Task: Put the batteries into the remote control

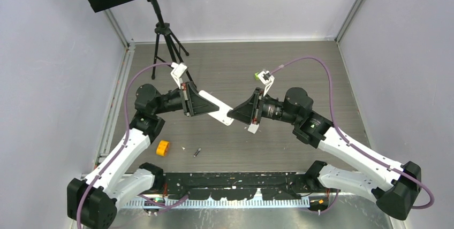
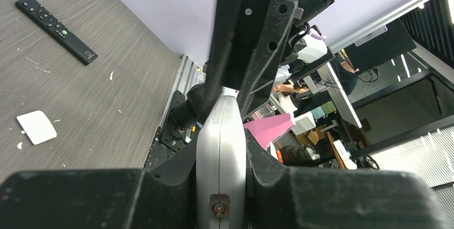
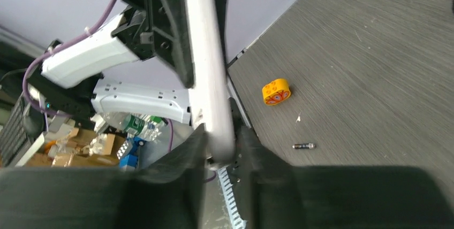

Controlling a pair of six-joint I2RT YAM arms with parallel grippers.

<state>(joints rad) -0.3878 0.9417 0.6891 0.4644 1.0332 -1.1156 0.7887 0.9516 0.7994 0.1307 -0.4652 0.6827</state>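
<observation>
Bare tabletop (image 1: 300, 68) ran from behind the arms to the rear wall, with a tripod (image 1: 160, 31) standing at the far left corner. Toward the near edge lay one battery (image 1: 197, 152), with an orange block (image 1: 163, 147) nearby but apart from it. Both arms reached inward and met over mid-table. The left gripper (image 1: 207, 104) clamped one end of the white remote (image 1: 219, 109), holding it off the surface, while the right gripper was opening at the other end.

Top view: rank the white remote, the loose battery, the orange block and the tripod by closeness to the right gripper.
1. white remote: at the right gripper's opening fingers.
2. battery: toward the near edge, to its left.
3. orange block: farther left.
4. tripod: back left corner.
</observation>
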